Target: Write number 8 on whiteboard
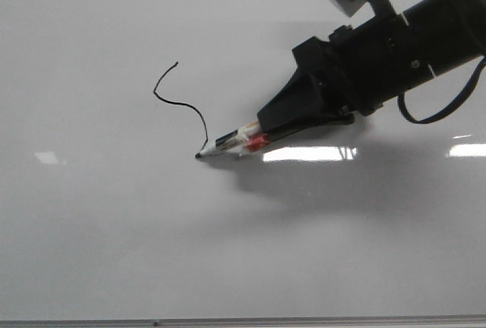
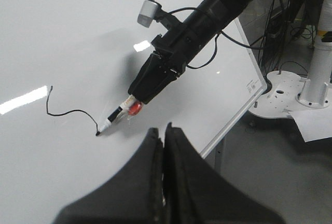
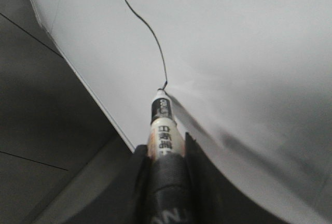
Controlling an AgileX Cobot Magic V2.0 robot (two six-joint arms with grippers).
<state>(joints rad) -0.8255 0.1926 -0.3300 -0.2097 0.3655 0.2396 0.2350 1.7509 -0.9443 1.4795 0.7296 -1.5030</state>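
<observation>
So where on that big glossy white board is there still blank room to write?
The glossy pale whiteboard is bare left of the thin black stroke and along the wide band between it and the grey frame edge. The upper right is crowded: the right gripper holds the white marker there.

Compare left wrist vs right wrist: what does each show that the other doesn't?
Left wrist only: the front part of the right arm, the left end effector shut and empty, the whiteboard's corner, and a white stand base on the floor.
Right wrist only: printed text on the marker.
Both: the right end effector gripping the marker, tip on the whiteboard at the end of the unfinished black stroke.
</observation>
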